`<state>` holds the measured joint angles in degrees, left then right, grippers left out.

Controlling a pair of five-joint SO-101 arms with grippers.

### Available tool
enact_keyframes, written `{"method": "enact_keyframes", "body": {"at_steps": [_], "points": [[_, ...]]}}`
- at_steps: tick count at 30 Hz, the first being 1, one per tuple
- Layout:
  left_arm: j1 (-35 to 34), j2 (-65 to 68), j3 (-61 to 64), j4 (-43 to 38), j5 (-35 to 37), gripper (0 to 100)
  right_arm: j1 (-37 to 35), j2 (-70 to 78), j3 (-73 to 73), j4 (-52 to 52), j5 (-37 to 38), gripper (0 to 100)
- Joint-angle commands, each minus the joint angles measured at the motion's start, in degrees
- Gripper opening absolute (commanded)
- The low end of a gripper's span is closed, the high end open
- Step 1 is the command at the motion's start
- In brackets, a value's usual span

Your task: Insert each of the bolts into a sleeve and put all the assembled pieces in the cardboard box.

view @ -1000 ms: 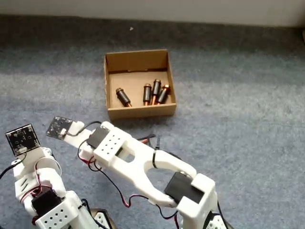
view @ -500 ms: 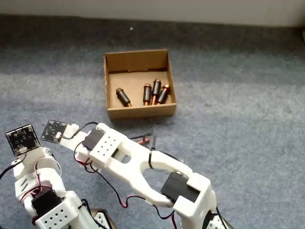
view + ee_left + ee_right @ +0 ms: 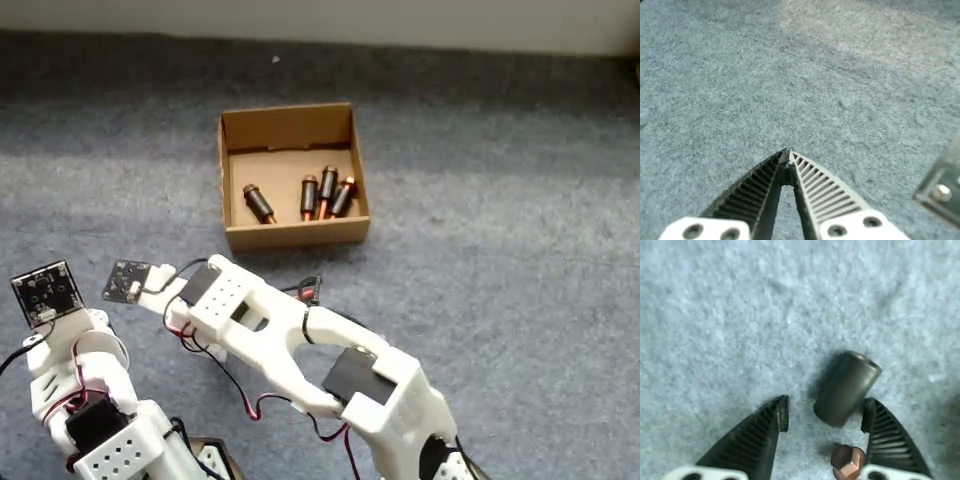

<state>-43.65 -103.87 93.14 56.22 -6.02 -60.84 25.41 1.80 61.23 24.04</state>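
Right end effector [image 3: 825,414] spread wide, black sleeve [image 3: 846,387] lying between its fingers, copper bolt [image 3: 846,460] just beside the sleeve

High view: fixed, overhead, looking down on carpet [image 3: 520,300]. Wrist views: close, facing same carpet past own fingers [image 3: 812,187].

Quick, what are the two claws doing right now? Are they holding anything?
Left gripper: closed, holding nothing.
Right gripper: open, with the black sleeve lying between its fingers, not gripped.

Sleeve [image 3: 846,389], bolt [image 3: 846,461] in R claw [image 3: 826,414] gap
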Motion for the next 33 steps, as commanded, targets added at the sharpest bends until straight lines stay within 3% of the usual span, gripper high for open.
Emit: {"method": "enact_keyframes", "body": {"at_steps": [1, 7, 13, 29, 33], "points": [[0.92, -0.48, -0.31, -0.18, -0.53, 1, 0.66, -0.4, -1.27, -0.66, 0.79, 16.0], [0.92, -0.48, -0.31, -0.18, -0.53, 1, 0.75, -0.4, -4.53, -1.8, -0.09, 12.8], [0.92, -0.48, -0.31, -0.18, -0.53, 1, 0.75, -0.04, -8.04, -1.8, -8.26, 12.8], [1.01, -0.48, -0.31, -0.18, -0.53, 1, 4.53, 2.95, -7.87, -1.89, -8.18, 12.2], [1.01, -0.48, -0.22, -0.18, -0.53, 1, 4.53, 5.76, -8.31, -1.1, -8.26, 3.2]]}}
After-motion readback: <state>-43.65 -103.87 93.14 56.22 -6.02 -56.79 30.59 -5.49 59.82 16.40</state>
